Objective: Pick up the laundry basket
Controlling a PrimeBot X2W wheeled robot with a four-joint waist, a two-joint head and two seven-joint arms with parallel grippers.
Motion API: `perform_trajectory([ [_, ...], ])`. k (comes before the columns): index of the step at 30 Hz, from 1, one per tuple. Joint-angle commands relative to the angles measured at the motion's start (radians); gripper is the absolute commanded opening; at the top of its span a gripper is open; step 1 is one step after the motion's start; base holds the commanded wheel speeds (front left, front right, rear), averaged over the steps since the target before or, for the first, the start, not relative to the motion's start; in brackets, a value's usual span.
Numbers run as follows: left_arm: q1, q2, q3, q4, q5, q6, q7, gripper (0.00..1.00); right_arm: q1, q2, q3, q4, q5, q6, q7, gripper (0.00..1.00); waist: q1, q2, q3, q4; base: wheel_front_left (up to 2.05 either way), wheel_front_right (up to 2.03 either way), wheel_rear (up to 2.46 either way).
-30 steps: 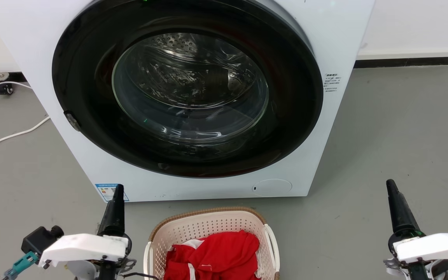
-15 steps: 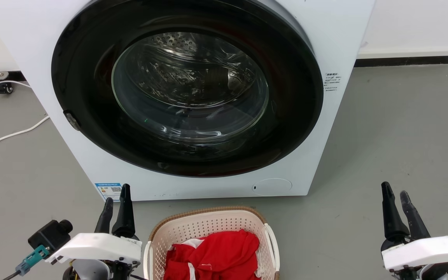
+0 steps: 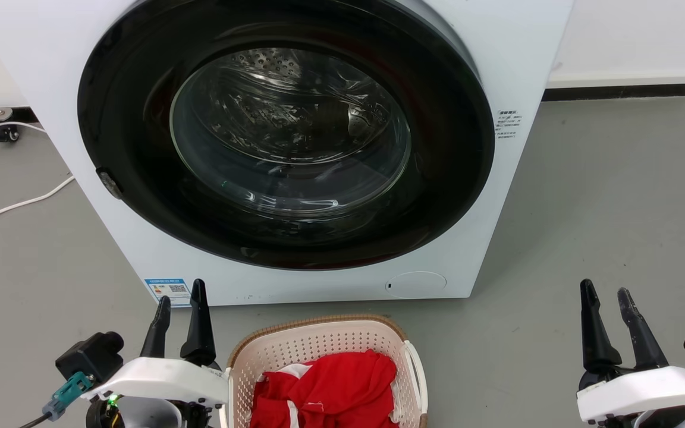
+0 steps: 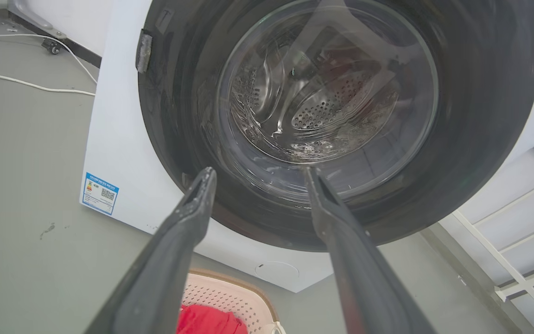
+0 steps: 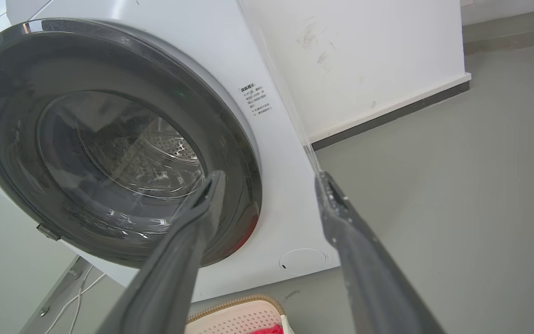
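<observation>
In the head view, the left gripper (image 3: 181, 292) has its 2 fingers spread with nothing between them. The laundry basket (image 3: 319, 342) stands on the grey floor (image 3: 616, 208) just to this gripper's right, with a red cloth (image 3: 324, 386) in it. Whether the gripper's white housing touches the basket's rim cannot be told. The right gripper (image 3: 604, 288) is also spread and empty, and the basket lies well off to its left. The white washer (image 3: 527, 59) stands beyond both sets of fingertips.

In the left wrist view, the left gripper (image 4: 259, 171) points at the washer (image 4: 118, 139) door, fingers apart. The basket (image 4: 220, 294) shows low between them.

In the right wrist view, the right gripper (image 5: 270, 176) is parted. The basket (image 5: 244, 320) rim shows at the bottom between its fingers.
</observation>
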Motion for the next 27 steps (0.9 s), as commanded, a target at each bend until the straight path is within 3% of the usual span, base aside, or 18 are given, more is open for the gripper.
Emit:
perform_trajectory([
  [1,0.0,0.004,-0.004,-0.018,0.04,0.006,-0.012,1.0,0.004,-0.004,0.004,-0.022,-0.045,0.0,-0.012,1.0,0.0,0.0,0.001,0.0,0.0,0.0,0.0],
  [27,0.022,0.005,-0.036,-0.042,0.309,0.041,-0.075,1.0,0.043,-0.005,0.021,-0.081,-0.341,0.0,-0.076,1.0,0.0,0.0,0.005,0.003,0.0,0.0,0.0],
])
